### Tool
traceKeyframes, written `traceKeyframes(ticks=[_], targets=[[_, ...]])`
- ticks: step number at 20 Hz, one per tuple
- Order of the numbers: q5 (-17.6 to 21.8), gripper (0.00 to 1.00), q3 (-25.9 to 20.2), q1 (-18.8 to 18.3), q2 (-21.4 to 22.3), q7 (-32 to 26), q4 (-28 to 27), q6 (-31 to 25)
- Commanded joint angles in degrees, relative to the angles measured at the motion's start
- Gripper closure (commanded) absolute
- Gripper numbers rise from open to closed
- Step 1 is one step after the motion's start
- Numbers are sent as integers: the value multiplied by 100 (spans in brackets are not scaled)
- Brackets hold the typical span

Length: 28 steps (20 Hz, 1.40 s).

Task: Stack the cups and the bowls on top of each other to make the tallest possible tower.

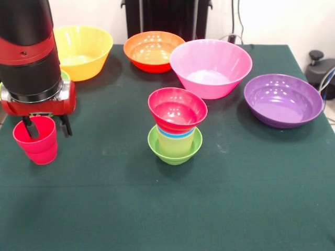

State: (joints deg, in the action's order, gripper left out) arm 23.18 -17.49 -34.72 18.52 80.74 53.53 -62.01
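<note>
In the front view, the gripper (47, 127) stands at the left over the red cup (35, 140): one finger is inside the cup and the other outside its right wall, so the rim sits between them. Whether they press the wall, I cannot tell. The cup rests on the green table (235, 198). The tower (176, 128) stands in the middle: a small lime-green bowl (174, 155) as base, a pale yellow cup (175, 143) and a blue cup (175, 134) inside, and a small red bowl (177, 109) on top. Behind are the yellow bowl (84, 51), orange bowl (154, 50), pink bowl (210, 67) and purple bowl (283, 100).

Red and black arm (32, 57) comes straight down at left, wrist vertical; black-fingered gripper (48, 127) points down, fingers spread, one inside, one outside a rim.
</note>
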Motion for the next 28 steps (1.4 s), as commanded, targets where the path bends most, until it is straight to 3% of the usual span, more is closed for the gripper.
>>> traceKeyframes(ticks=[1, 28], targets=[[-50, 0, 31, 210, -175, 636, 620, 389], [-256, 0, 274, 246, -172, 723, 822, 611]])
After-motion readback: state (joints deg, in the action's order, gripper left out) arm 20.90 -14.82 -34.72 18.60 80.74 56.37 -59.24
